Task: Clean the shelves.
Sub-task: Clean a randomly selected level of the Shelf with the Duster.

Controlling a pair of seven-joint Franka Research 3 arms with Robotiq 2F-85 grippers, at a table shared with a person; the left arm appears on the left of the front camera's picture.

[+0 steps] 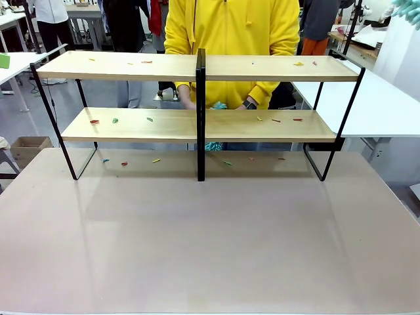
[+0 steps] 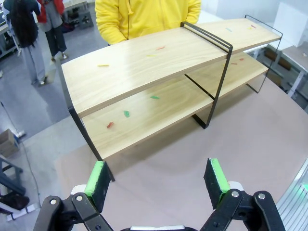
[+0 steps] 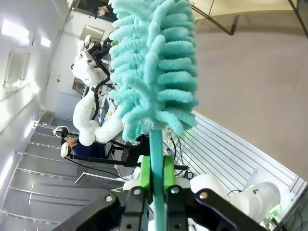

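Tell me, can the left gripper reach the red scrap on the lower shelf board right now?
Probably yes: the left gripper is open, facing the shelves' open front, and nothing stands between it and the red scrap on the lower board, though the upper board limits headroom.

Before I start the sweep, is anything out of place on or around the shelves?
Yes: small coloured scraps litter both boards of the shelves and the table just beneath them. The frame itself stands square, nothing tipped or damaged.
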